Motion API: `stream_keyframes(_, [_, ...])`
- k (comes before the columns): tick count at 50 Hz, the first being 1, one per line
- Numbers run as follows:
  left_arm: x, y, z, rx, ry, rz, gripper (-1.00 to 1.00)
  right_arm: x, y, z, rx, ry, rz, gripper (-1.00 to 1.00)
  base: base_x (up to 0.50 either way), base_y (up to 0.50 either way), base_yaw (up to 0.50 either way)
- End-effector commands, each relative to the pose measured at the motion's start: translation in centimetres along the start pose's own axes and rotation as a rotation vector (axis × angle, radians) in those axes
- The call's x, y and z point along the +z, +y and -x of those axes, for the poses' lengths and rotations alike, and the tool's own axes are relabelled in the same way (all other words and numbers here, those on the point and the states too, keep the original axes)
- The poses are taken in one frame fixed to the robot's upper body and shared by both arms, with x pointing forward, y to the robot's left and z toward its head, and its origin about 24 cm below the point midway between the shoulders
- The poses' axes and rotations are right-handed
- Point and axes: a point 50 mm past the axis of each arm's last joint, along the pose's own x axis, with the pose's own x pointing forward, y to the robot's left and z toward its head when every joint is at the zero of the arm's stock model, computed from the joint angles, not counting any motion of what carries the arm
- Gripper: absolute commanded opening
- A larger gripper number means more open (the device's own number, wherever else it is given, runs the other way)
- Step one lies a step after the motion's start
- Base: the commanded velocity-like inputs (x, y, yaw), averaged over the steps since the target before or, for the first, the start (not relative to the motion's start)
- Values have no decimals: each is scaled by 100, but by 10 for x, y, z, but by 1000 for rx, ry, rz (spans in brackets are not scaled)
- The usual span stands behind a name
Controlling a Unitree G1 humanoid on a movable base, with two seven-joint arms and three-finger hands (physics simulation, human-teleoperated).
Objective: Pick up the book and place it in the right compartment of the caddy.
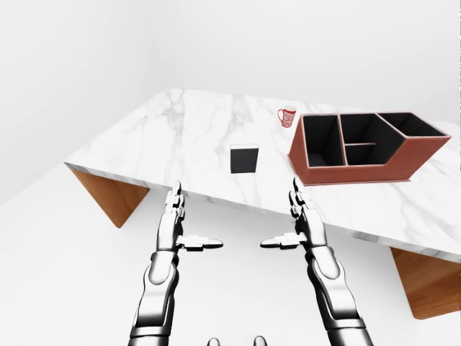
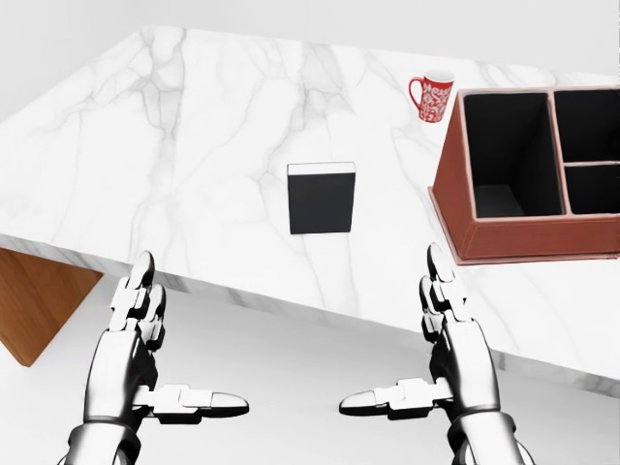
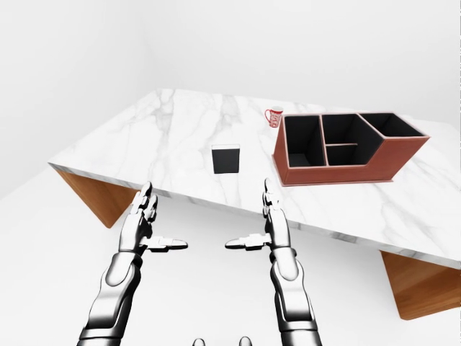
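Note:
A black book [image 2: 321,200] stands upright on the marble table [image 2: 174,165], near its lower edge in the head view. The red-brown caddy [image 1: 360,140] with dark compartments stands to the book's right; its far-right compartment [image 1: 410,124] shows in the left-eye view. My left hand [image 2: 160,363] and right hand [image 2: 426,358] hover open below the table's edge, fingers up and thumbs pointing inward, holding nothing. Both hands are apart from the book.
A red patterned mug [image 2: 432,98] stands on the table above the caddy's left end. Brown wooden supports [image 1: 108,194] hold the tabletop at each side. White floor lies beneath my arms.

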Motion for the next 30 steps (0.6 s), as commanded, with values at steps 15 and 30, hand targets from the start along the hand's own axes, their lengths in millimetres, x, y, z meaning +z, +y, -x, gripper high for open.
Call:
stream_keyframes(15, [0,0,0,0,0,0,100,4,0,2,-2,1,2,100,11,-34,0])
stream_keyframes(30, [0,0,0,0,0,0,100,0,0,2,1,4,0,100,11,-33,0])
